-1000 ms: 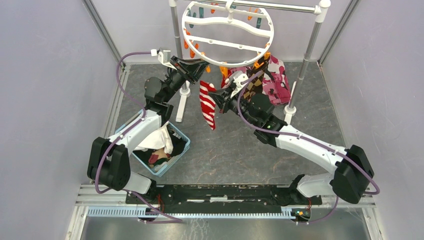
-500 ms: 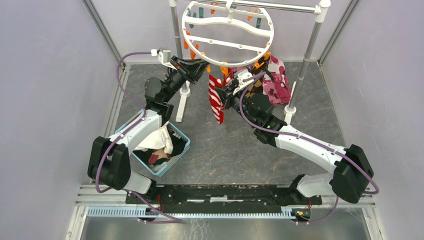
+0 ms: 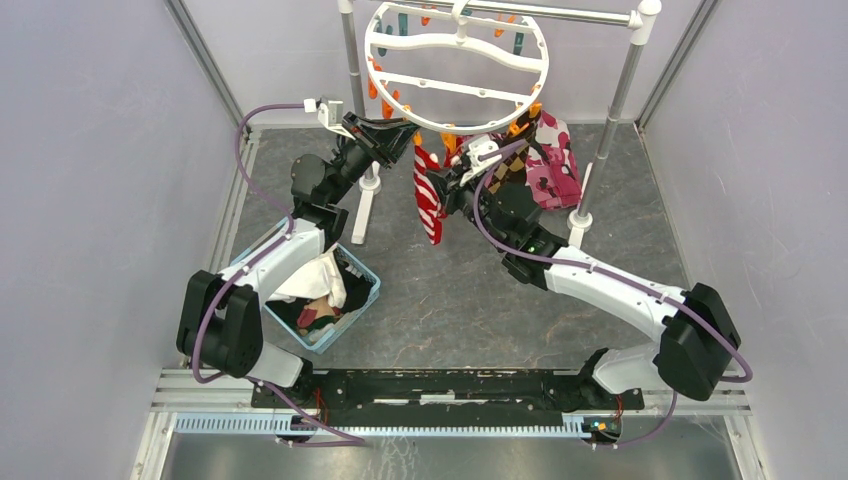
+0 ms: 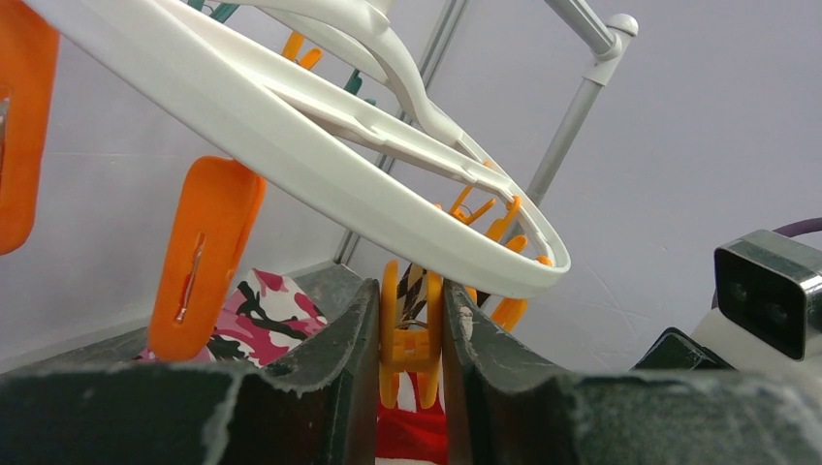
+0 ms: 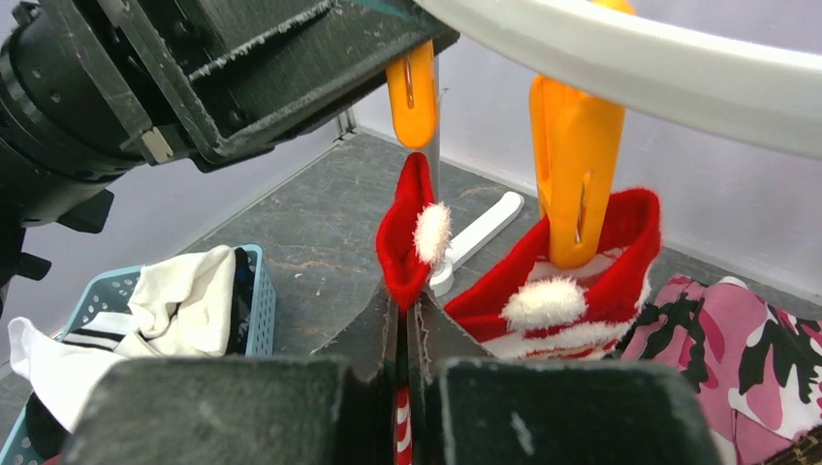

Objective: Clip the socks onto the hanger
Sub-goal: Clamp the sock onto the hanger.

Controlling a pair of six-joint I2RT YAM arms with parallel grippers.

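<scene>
The left pincer (image 4: 410,295) is narrowed onto an orange clothespin (image 4: 391,320) hanging from the near rim of the hanger (image 4: 291,155), one finger pressed on each side of it. That is the squeeze that would spread the pin's mouth, though the views do not show whether the mouth actually gapes. The right pincer (image 5: 405,312) is pinched tight on the red cuff of a striped sock (image 5: 402,232) and holds it up just below that pin, cuff uppermost, while the rest of the sock dangles free above the table (image 3: 450,300). This looks like a deliberate split: one arm works the pin while the other feeds in the fabric. Just to the right, a second striped sock (image 5: 620,252) hangs with its cuff against a neighbouring pin (image 5: 574,165), seemingly already clipped. Farther right, a camouflage cloth (image 3: 555,165) lies on the table. More laundry waits in the blue basket (image 5: 262,300) on the near left, so I judge the task to be only partly done.
</scene>
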